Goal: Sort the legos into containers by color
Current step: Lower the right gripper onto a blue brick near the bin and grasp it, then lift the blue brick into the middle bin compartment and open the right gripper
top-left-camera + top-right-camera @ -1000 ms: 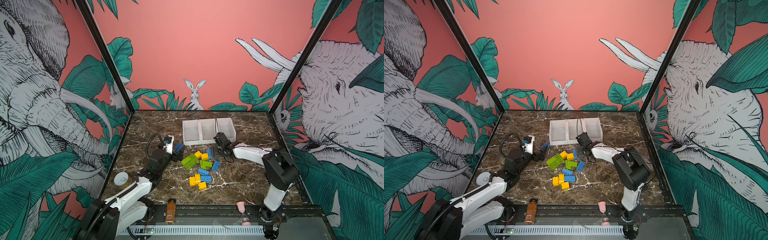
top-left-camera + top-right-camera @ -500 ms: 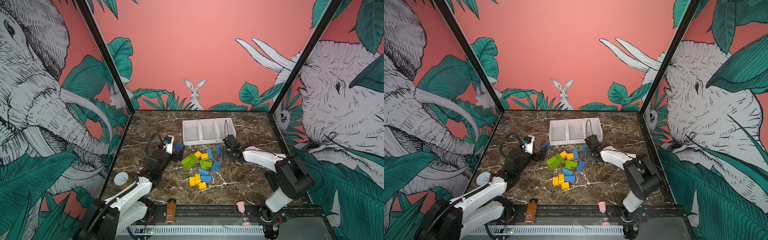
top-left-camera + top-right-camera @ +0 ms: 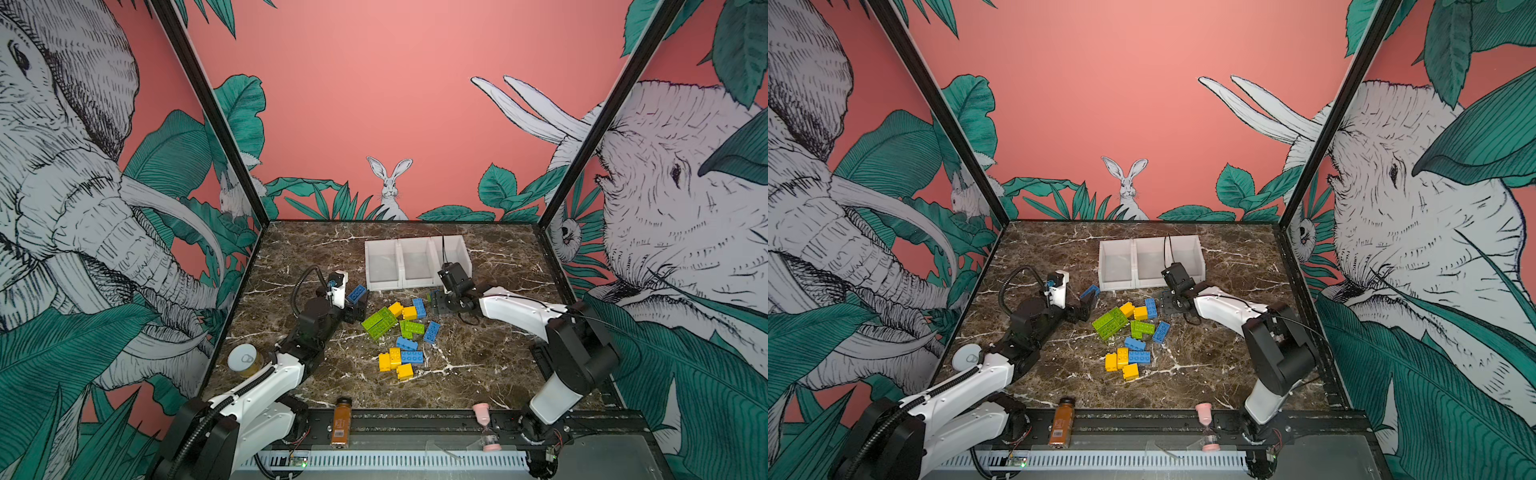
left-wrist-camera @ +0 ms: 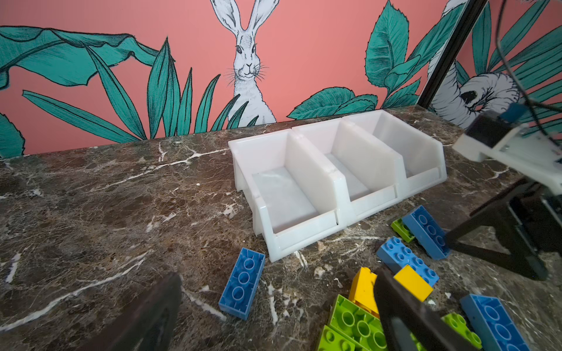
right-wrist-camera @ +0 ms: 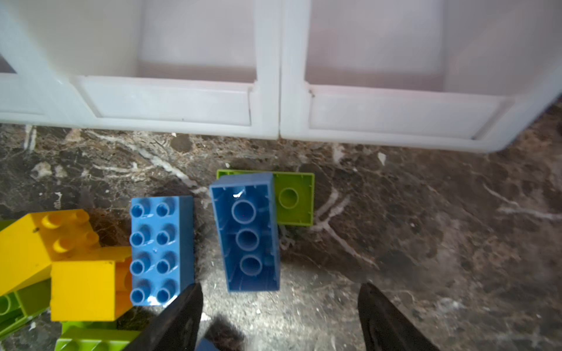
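Right gripper [image 5: 279, 304], jaws apart and empty, just short of upturned blue brick [image 5: 248, 234]; bare marble [image 5: 395, 212] separates brick from containers [image 5: 267, 121]; left gripper [image 4: 278, 319] likewise spread.

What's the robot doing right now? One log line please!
left gripper: open, empty | right gripper: open, by upturned blue brick | containers: no bricks visible inside

The dark marble bench [image 3: 478, 374] carries three joined white containers [image 3: 400, 266] toward its back. Just in front of them the legos [image 3: 379, 322] lie loose in a heap of yellow, green and blue. One blue brick [image 4: 242, 282] lies apart, hollow side up, near the end container's corner.
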Controlling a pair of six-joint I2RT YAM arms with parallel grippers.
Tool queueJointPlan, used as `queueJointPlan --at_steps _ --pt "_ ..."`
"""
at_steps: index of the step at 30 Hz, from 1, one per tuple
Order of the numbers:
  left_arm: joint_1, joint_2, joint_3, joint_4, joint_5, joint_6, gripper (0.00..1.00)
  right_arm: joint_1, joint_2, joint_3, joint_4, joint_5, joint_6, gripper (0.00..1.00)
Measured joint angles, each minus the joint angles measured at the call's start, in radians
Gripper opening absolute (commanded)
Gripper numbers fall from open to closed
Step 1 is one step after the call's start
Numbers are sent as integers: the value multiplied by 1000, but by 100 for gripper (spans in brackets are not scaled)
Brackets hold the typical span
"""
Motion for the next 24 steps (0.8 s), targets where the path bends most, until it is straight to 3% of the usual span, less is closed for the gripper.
queueJointPlan --at_steps 10,24 --pt "0 0 0 -16 -4 0 99 17 120 74 0 3 -7 60" --pt "0 -16 0 -18 -13 0 99 23 130 72 -1 12 -6 30"
